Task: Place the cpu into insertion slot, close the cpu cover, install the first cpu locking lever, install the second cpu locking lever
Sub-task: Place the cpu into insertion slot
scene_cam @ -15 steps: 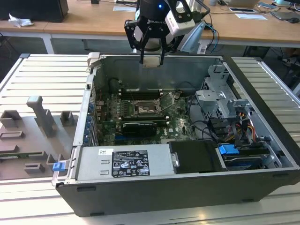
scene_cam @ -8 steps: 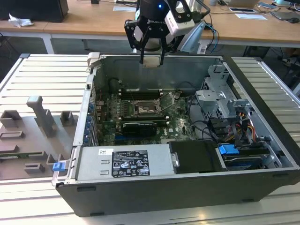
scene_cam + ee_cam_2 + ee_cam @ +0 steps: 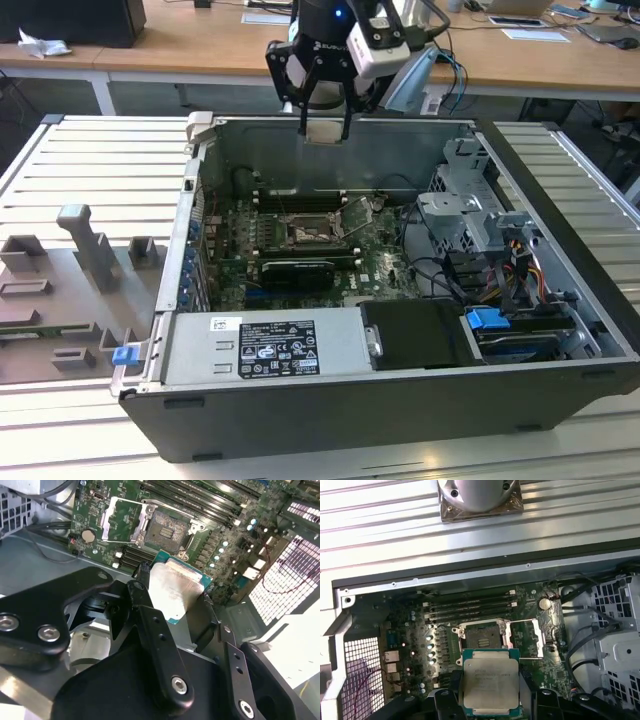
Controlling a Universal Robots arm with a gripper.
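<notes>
Cpu (image 3: pixel 491 682) sits pinched by two opposite edges in my gripper (image 3: pixel 324 130), jaws closed just to chip width, pale metal face toward both wrist cams. I'm hovering at about the rim of the open pc case (image 3: pixel 420 150), well above the green board (image 3: pixel 405 625). Insertion slot (image 3: pixel 482 635) is bare, nothing in it. Cpu cover (image 3: pixel 527 639) is swung open and lies just beside the slot, so the way down looks free. Placement not yet done.

To do it well, imo: centre the chip over the slot first, edges parallel w/ the metal rim; in the first wrist view they look close to square already. Keep it flat, no tilt. Corner mark/notches I can't make out, so check orientation before committing. Go straight down, slow, no sideways sliding, since the contacts prob bend easily. Watch finger clearance vs the rim and the open cover.
</notes>
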